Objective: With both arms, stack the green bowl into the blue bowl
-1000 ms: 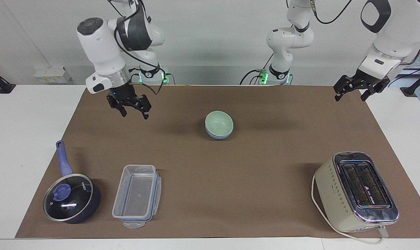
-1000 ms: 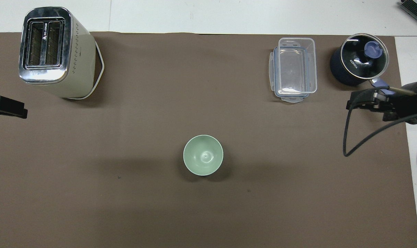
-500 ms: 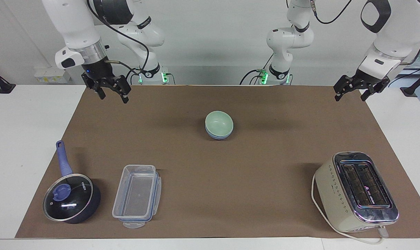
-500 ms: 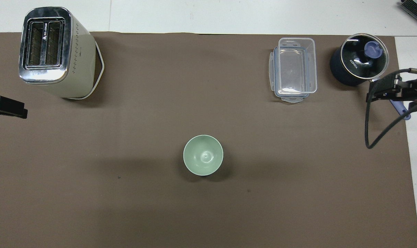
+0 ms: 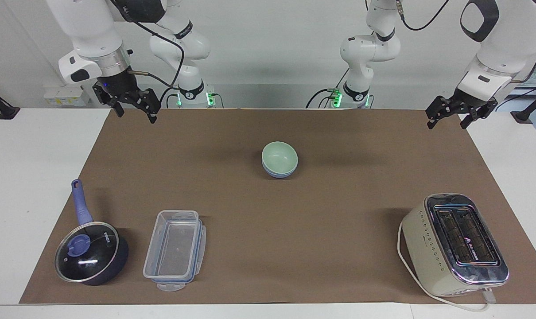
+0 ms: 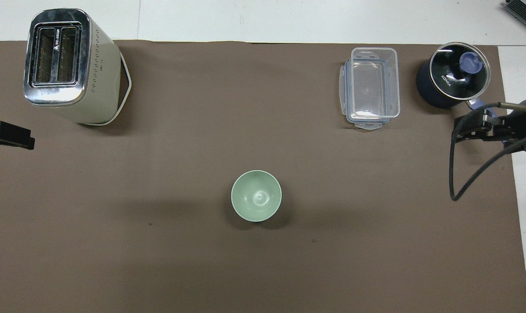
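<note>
The pale green bowl point(image 5: 279, 155) sits nested inside the periwinkle-blue bowl point(image 5: 278, 173) at the middle of the brown mat. In the overhead view the green bowl point(image 6: 256, 195) covers the blue one entirely. My right gripper point(image 5: 135, 115) hangs open and empty over the mat's corner at the right arm's end, well clear of the bowls. My left gripper point(image 5: 446, 124) waits open and empty over the mat's edge at the left arm's end.
A cream toaster point(image 5: 456, 243) stands farther from the robots toward the left arm's end. A clear lidded container point(image 5: 175, 248) and a dark lidded pot point(image 5: 91, 253) with a blue handle sit farther out toward the right arm's end.
My right gripper has risen and drawn back from the mat toward its own corner near the robots. The left arm and the stacked bowls have not moved.
</note>
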{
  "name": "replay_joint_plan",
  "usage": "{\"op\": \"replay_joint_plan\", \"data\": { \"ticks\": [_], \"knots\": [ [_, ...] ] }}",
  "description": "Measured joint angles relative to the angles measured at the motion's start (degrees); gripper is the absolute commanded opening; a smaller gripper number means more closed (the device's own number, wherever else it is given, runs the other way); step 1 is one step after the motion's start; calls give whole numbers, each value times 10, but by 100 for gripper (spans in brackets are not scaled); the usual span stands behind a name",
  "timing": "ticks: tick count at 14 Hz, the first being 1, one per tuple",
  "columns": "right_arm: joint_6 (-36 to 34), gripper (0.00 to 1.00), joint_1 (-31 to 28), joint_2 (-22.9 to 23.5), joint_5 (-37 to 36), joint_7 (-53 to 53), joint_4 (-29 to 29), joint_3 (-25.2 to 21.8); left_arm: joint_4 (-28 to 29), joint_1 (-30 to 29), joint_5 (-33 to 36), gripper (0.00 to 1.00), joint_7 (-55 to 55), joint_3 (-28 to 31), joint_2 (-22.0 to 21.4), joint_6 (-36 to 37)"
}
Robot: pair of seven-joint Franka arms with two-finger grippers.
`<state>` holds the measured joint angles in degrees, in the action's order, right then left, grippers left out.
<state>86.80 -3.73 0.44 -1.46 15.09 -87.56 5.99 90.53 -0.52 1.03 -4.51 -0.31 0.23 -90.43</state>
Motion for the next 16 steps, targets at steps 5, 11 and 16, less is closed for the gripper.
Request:
{"op": "replay_joint_plan", "data": {
  "ticks": [5, 11, 16],
  "knots": [
    [1, 100, 0, -8, 0, -1, -11, 0, 0, 0, 0, 100, 0, 0, 0, 0],
    [1, 100, 0, -9, 0, -1, -16, 0, 0, 0, 0, 100, 0, 0, 0, 0],
    [1, 100, 0, -15, 0, -1, -22, 0, 0, 0, 0, 100, 0, 0, 0, 0]
  ]
}}
